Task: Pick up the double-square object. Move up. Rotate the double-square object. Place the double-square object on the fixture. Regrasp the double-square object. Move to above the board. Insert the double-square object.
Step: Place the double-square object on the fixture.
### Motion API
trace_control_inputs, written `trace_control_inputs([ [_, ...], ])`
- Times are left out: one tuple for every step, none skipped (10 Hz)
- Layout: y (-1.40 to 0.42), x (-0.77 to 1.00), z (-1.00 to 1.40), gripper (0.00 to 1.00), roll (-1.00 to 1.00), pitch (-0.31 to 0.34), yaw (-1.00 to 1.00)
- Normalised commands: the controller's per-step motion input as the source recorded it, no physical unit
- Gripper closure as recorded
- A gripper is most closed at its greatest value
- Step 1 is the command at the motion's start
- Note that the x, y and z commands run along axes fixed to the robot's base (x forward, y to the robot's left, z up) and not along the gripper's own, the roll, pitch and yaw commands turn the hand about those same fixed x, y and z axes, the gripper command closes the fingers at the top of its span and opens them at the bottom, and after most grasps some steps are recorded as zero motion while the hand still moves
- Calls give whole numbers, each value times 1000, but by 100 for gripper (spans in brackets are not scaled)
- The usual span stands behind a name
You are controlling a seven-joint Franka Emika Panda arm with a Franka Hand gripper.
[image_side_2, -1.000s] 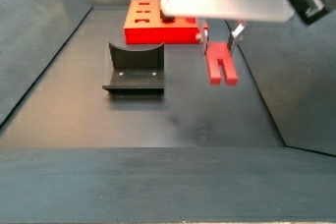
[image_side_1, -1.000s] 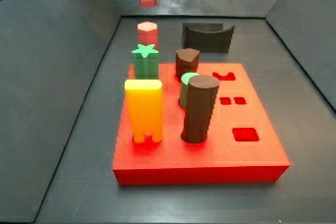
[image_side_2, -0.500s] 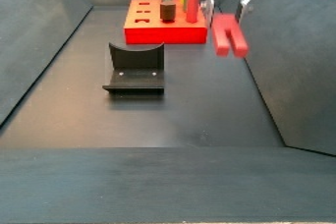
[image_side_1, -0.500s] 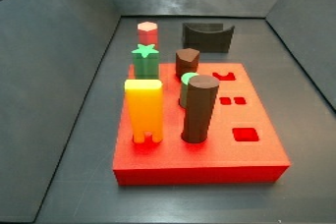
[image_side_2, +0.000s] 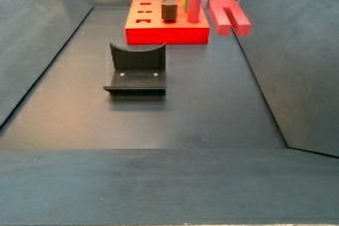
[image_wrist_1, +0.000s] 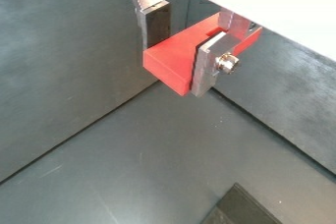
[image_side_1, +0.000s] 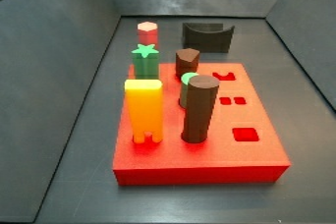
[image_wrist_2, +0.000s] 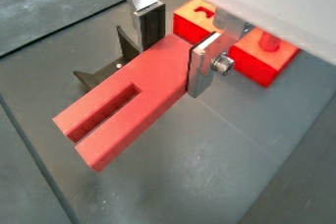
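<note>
We see the pincer (image_wrist_2: 174,43) clamped on the double-square object (image_wrist_2: 125,105), its silver fingers (image_wrist_2: 205,63) pressing both sides of the red-pink grooved bar. In a side view the bar (image_side_2: 231,13) hangs high in the air beside the board (image_side_2: 167,32), well above the fixture (image_side_2: 135,69) on the floor.

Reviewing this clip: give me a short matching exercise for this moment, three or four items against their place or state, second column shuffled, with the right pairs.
Column 1:
1. double-square object
2. fixture
3. board
4. tool

Column 2:
A. stands bare on the floor
B. shut on the red bar
C. held above the floor
D. carries upright pegs

Pairs: 1-C, 2-A, 3-D, 4-B
</note>
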Motion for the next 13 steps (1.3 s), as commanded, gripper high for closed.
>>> trace_control_inputs([
  [-56, 1000, 102, 100, -157, 197, 84],
  [-50, 1000, 93, 100, -123, 165, 50],
  [-41, 1000, 81, 100, -96, 145, 25],
  [-37, 1000, 69, 100, -85, 136, 17],
  [-33, 1000, 63, 100, -83, 139, 16],
  [-29, 1000, 58, 100, -84, 138, 20],
  [-25, 1000, 46, 100, -87, 140, 25],
  [-21, 1000, 41, 100, -88, 150, 27],
  [-18, 1000, 36, 100, -87, 151, 26],
  [-13, 1000, 25, 100, -86, 147, 27],
  [-10, 1000, 22, 100, -84, 148, 25],
  [-492, 1000, -290, 100, -1000, -82, -102],
  [-484, 1000, -309, 100, -1000, -84, -109],
])
